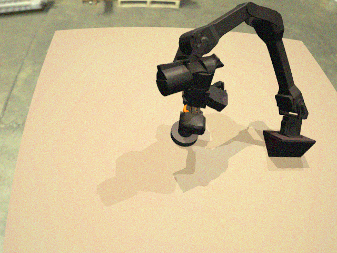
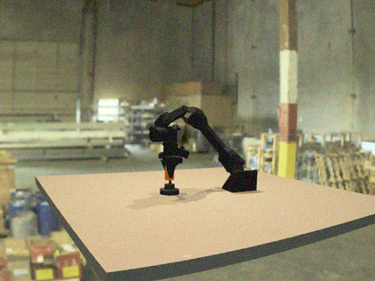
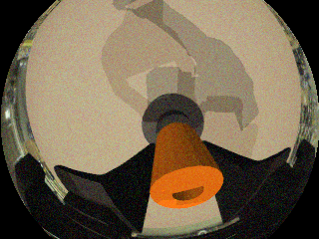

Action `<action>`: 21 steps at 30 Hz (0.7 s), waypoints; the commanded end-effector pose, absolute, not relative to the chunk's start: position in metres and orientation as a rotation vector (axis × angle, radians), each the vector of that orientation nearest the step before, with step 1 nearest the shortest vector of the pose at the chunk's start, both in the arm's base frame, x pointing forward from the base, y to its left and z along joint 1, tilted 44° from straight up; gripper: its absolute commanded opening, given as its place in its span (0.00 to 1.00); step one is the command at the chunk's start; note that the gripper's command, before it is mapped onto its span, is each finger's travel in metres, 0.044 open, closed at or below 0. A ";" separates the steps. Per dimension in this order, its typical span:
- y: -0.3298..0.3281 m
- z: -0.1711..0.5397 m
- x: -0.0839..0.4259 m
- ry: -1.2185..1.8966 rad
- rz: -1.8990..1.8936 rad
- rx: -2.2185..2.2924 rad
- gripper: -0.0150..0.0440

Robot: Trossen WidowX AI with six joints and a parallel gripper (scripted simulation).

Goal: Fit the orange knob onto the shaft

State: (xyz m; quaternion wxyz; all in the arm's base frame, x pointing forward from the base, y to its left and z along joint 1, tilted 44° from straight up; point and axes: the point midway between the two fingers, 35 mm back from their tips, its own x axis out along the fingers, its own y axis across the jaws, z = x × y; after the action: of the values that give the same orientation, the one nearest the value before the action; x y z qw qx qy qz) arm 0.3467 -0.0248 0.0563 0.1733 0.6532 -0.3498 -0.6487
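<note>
Directly above the round pedestal [image 1: 175, 136] [image 2: 169, 191] [image 3: 151, 119], the orange knob [image 1: 186, 108] [image 2: 167, 175] [image 3: 180, 154] is held upright by the gripper [image 1: 190, 119] [image 2: 170, 173] [image 3: 178, 146]. Its jaws stand partway open, one on each side of the knob, clamped on it. Beneath the knob's lower end, the exterior view shows a short stretch of the dark shaft [image 2: 169, 182] rising from the pedestal's narrower collar [image 2: 168, 186], so the knob is not seated all the way down. Whether the tip of the shaft has entered the knob cannot be told, and the way the two flat sides line up is hidden too.

In the wrist view, the knob's upper end face shows a dark opening [image 3: 187, 193] with a half-round outline. The knob's other end overlaps the middle of the pedestal there, covering part of its disc.

The black arm [image 1: 277, 62] [image 2: 211, 135] arches up and over to the pedestal from its base [image 1: 285, 147] [image 2: 240, 182], which stands well apart from the pedestal on the same pale surface [image 1: 81, 81] [image 2: 205, 226] [image 3: 65, 100]. Around the pedestal, overlapping shadows [image 1: 147, 168] [image 2: 149, 202] [image 3: 224, 65] spread across that surface.
</note>
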 end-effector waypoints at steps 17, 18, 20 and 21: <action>-0.026 0.055 0.346 -0.985 -1.840 1.847 0.25; -0.026 0.055 0.346 -0.985 -1.840 1.847 0.25; -0.026 0.055 0.346 -0.985 -1.840 1.847 0.25; -0.026 0.055 0.346 -0.985 -1.840 1.847 0.25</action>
State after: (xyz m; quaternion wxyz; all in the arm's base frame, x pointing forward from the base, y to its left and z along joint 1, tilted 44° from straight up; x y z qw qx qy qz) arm 0.3453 -0.0258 0.0548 0.1752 0.6522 -0.3479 -0.6503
